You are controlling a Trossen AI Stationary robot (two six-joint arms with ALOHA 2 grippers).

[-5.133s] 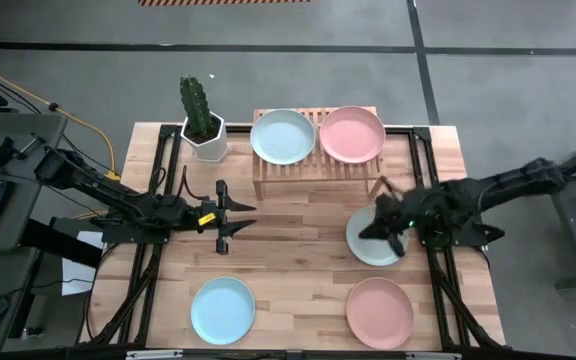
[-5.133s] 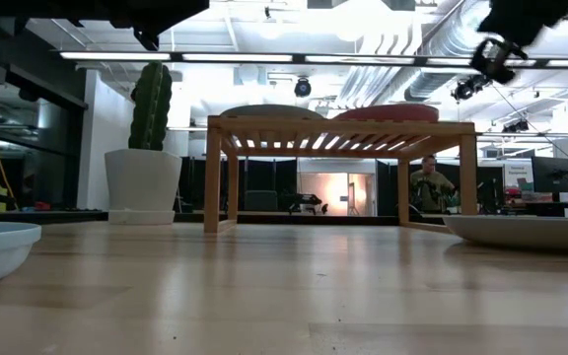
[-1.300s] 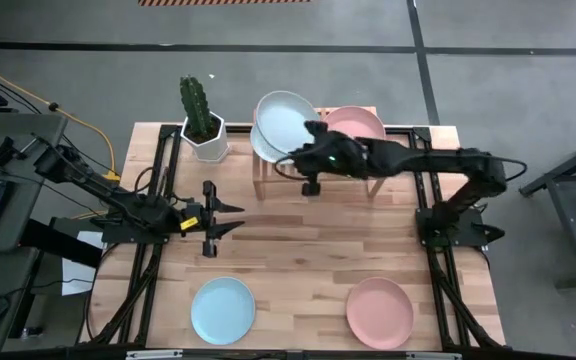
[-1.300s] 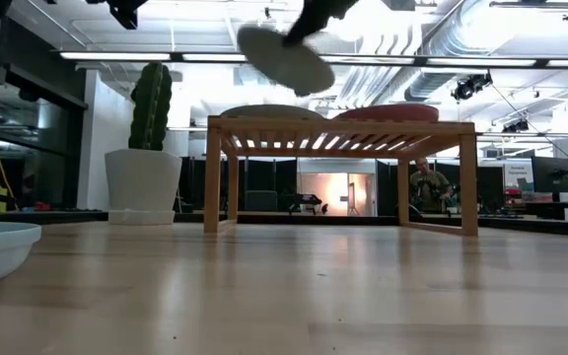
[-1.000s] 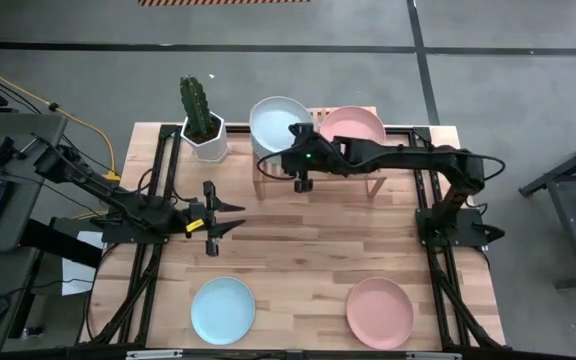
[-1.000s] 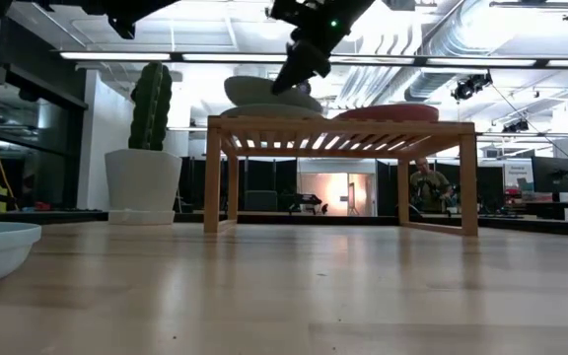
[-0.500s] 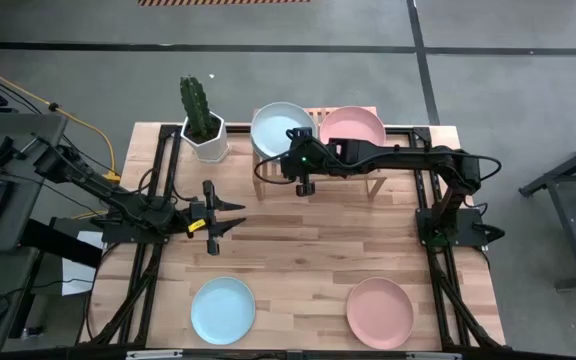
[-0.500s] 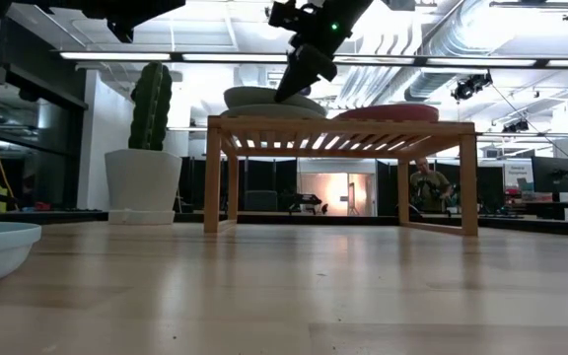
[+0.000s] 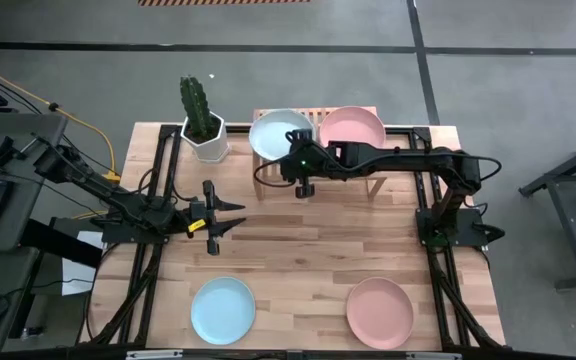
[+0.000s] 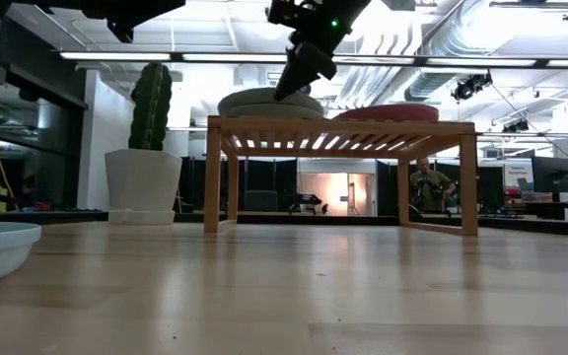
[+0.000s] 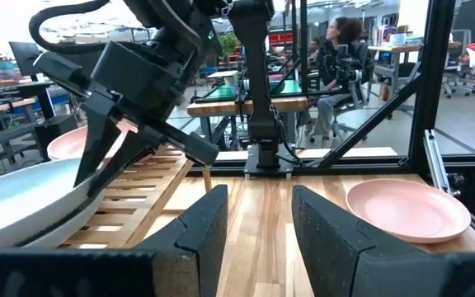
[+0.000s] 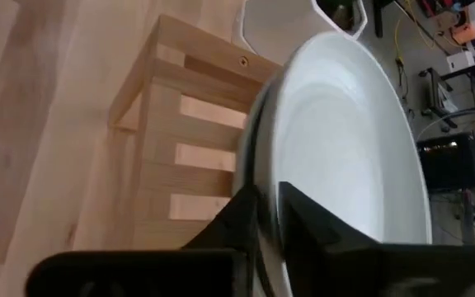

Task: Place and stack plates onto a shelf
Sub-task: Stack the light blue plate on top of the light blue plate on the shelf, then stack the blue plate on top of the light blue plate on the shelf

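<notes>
My right gripper [image 9: 295, 152] is shut on a pale mint plate [image 9: 279, 132] at the left half of the wooden shelf [image 9: 264, 178]. This plate lies on a second mint plate, whose rim [image 12: 251, 140] shows under it. In the low view the two form a stack [image 10: 269, 103] on the shelf top [image 10: 338, 126]. A pink plate [image 9: 352, 133] rests on the shelf's right half. A light blue plate [image 9: 223, 310] and a pink plate [image 9: 379, 312] lie on the table near its front edge. My left gripper [image 9: 232, 218] is open and empty over the table's left middle. My right gripper pinches the upper mint plate's rim [image 12: 267, 169] on the side toward the table's near right, one finger [image 12: 308, 223] inside the plate and one [image 12: 242, 216] outside, under the rim. The fingers slant down from the table's right. The plate lies nearly level on the lower mint plate.
A white hexagonal pot with a cactus [image 9: 203, 122] stands left of the shelf, close to the stacked plates. My right arm [image 9: 398, 158] reaches across the shelf's near side. Bare tabletop [image 9: 308, 250] lies between the shelf and the two front plates.
My right gripper has gone down and a little toward the near edge with the mint plate. The plate, held tilted just above the lower mint plate before, has come down level onto it. The gripper stays shut on the rim.
</notes>
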